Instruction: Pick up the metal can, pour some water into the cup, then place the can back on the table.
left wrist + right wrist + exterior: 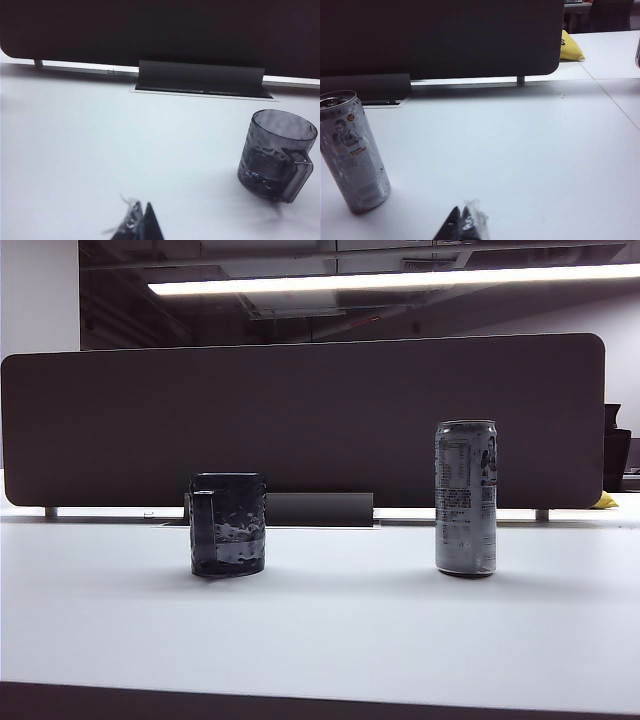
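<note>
The metal can point(466, 497) stands upright on the white table point(330, 630), right of centre; the right wrist view shows the can point(353, 150) too. The dark dimpled cup point(228, 524) stands to its left, handle towards the camera, with a little water low inside. In the left wrist view the cup point(277, 154) sits well ahead and to one side of my left gripper point(141, 216), whose fingertips meet, shut and empty. My right gripper point(461, 220) is also shut on nothing, with the can off to its side. Neither gripper shows in the exterior view.
A dark divider panel point(300, 420) runs along the back of the table, with a cable-slot flap point(200, 77) at its foot. A yellow object point(569, 47) lies past the panel's right end.
</note>
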Available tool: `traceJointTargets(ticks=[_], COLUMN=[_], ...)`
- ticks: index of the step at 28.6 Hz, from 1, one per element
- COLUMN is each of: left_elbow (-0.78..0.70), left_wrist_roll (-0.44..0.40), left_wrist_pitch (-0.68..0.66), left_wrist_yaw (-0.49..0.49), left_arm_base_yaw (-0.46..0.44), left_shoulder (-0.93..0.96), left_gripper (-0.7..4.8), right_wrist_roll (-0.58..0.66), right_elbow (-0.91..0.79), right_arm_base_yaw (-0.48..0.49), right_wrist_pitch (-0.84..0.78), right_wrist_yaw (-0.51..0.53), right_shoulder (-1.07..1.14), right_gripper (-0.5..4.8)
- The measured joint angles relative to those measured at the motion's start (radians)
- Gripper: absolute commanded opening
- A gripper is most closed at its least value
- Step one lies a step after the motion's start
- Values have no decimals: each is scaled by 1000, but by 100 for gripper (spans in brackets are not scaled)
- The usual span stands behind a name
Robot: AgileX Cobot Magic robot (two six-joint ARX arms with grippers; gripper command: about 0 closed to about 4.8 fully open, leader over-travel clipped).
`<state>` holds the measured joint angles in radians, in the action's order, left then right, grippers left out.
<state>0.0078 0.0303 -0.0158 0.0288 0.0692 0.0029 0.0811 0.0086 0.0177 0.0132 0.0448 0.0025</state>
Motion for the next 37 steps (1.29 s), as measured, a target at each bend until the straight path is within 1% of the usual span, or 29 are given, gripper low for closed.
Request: traceJointTargets(ticks=[13, 16, 17, 19, 20, 23, 27, 31, 32, 35, 37], left_elbow=[0, 0, 0, 0, 0, 0, 0, 0, 0, 0, 0], left_wrist_roll=[0, 0, 0, 0, 0, 0, 0, 0, 0, 0, 0], left_wrist_pitch=[0, 0, 0, 0, 0, 0, 0, 0, -1, -1, -1], left_wrist_yaw=[0, -1, -4, -5, -5, -6, -5, -6, -3, -4, -3], left_arm_base_yaw=[0, 3, 15, 48, 65, 125, 235, 337, 359, 413, 433], left_shoulder=[0, 0, 0, 0, 0, 0, 0, 0, 0, 0, 0], left_gripper=[-5, -5, -5, -5, -5, -5, -5, -5, -5, -5, -5], right_wrist_roll=[0, 1, 5, 39, 66, 120, 145, 186, 196, 210, 210], right_elbow=[0, 0, 0, 0, 0, 0, 0, 0, 0, 0, 0], right_arm_base_yaw=[0, 0, 0, 0, 0, 0, 0, 0, 0, -2, -11], right_wrist_pitch=[0, 0, 0, 0, 0, 0, 0, 0, 0, 0, 0], right_wrist_yaw=[1, 25, 43, 98, 132, 219, 360, 420, 433, 458, 472], right_shoulder=[0, 0, 0, 0, 0, 0, 0, 0, 0, 0, 0], right_gripper=[1, 3, 19, 84, 100, 101, 99, 92, 83, -7, -7])
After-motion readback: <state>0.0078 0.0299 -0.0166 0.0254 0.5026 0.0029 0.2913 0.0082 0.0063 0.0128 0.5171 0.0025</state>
